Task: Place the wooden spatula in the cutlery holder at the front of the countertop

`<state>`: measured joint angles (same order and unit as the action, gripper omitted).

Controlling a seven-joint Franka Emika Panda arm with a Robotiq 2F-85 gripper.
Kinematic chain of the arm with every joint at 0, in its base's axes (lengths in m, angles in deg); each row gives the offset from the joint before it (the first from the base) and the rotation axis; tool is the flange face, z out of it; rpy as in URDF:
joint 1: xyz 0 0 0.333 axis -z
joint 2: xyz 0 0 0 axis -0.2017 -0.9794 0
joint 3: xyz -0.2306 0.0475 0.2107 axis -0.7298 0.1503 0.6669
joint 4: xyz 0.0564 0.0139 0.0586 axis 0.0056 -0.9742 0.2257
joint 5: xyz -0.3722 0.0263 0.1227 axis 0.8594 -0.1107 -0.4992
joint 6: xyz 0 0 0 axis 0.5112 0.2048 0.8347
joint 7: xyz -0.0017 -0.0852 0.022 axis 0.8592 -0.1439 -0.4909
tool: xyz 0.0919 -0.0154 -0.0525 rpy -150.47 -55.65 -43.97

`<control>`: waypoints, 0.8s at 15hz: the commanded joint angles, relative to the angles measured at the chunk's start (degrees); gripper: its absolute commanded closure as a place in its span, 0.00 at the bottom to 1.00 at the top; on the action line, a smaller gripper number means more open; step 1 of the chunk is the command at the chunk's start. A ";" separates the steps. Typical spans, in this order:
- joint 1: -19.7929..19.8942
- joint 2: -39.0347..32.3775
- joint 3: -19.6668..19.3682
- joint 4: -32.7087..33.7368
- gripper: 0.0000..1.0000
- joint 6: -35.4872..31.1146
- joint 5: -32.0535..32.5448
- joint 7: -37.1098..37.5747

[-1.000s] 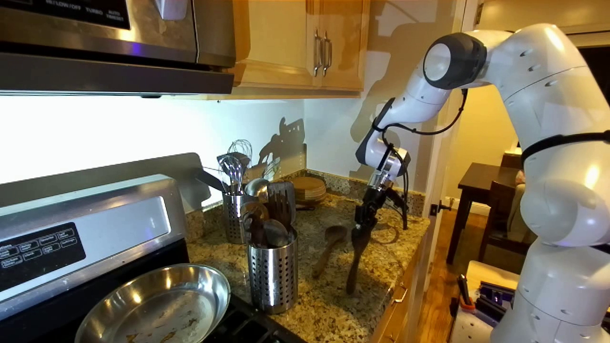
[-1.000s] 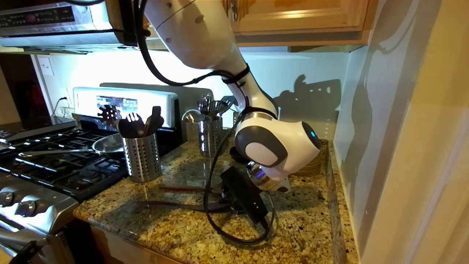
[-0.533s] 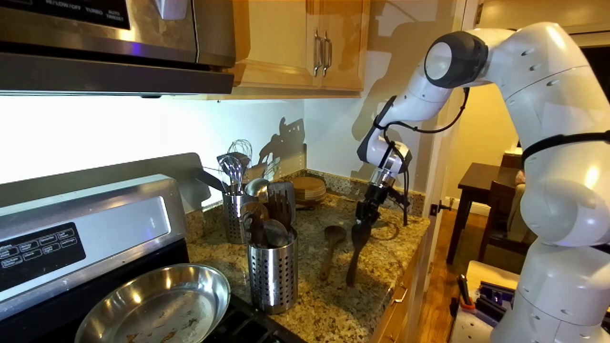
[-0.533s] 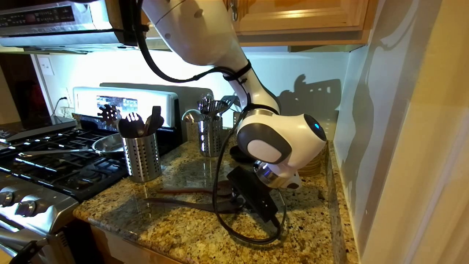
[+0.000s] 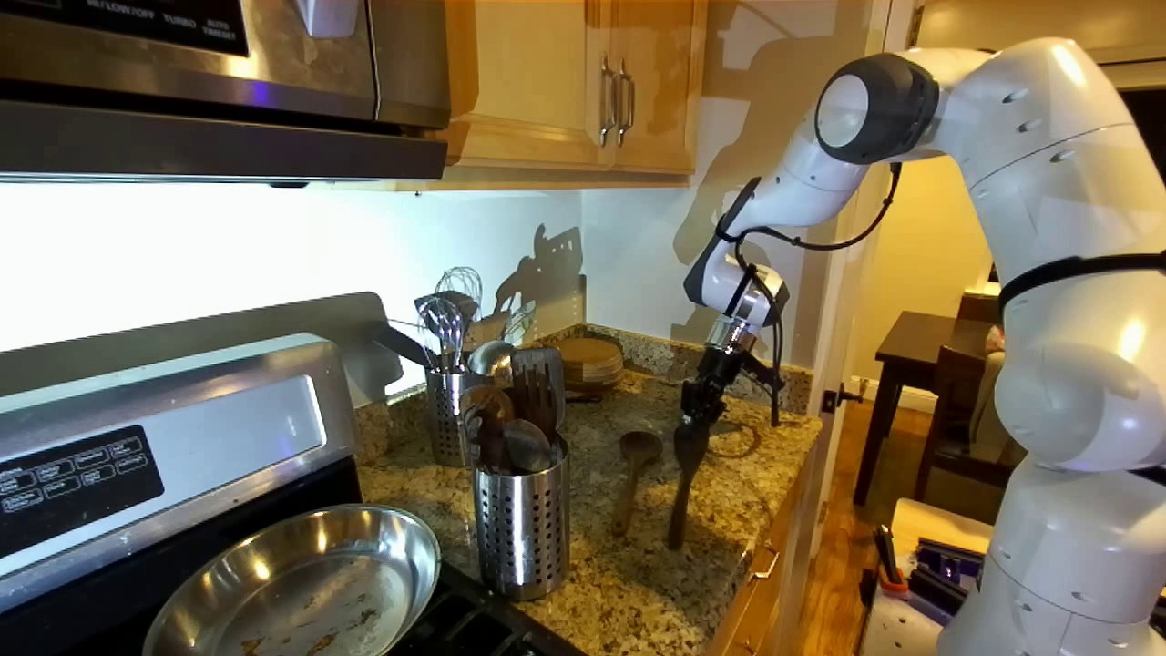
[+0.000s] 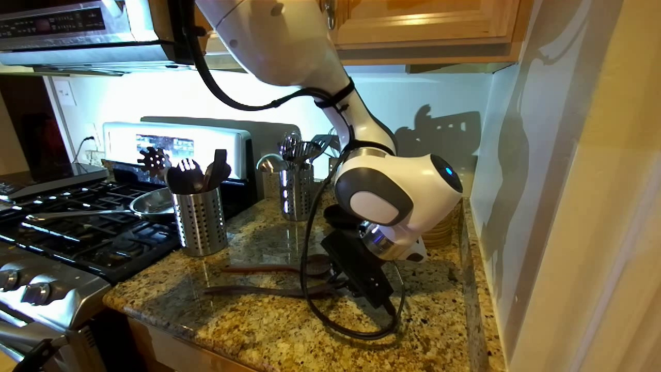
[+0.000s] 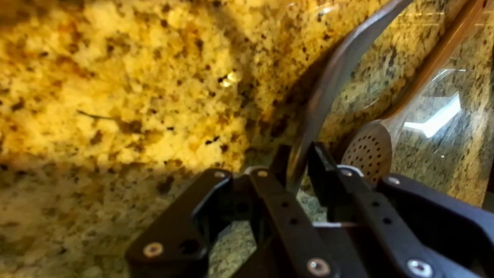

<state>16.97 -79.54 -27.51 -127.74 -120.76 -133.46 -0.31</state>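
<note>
- Jaws clamp the spatula (image 7: 332, 82) by its head, handle reaching low along the bench (image 6: 268, 330); contact there unclear.
- Step in hand: seemingly the set-down.
- Next: likely open the jaws, leave the spatula on the bench.

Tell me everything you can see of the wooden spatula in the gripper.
The wooden spatula looks like dark brown wood: a long, slim, gently curved handle widening into a head. The gripper is closed on the head end, partly hiding it; the wrist view shows the spatula nearly edge-on. Its handle reaches low across the countertop, roughly parallel to the holed spoon and apart from it. I can't tell whether the tip touches down.
</note>
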 commanded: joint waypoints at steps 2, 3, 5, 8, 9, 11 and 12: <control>0.16 2.04 -0.19 -2.26 0.89 -1.16 -0.84 -0.61; 0.08 2.91 -0.08 -3.05 0.89 -2.51 -1.56 -1.33; -0.05 4.60 0.00 -4.12 0.89 -4.60 -2.95 -2.50; 0.06 7.66 0.27 -5.37 0.89 -7.74 -6.25 -5.52; 0.03 8.81 0.26 -5.83 0.89 -8.65 -7.61 -6.73; -0.11 11.02 0.05 -6.66 0.89 -9.65 -10.39 -9.20; -0.38 11.89 -0.20 -6.99 0.89 -9.91 -11.57 -10.06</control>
<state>16.97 -73.25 -27.45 -130.21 -128.23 -141.11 -6.76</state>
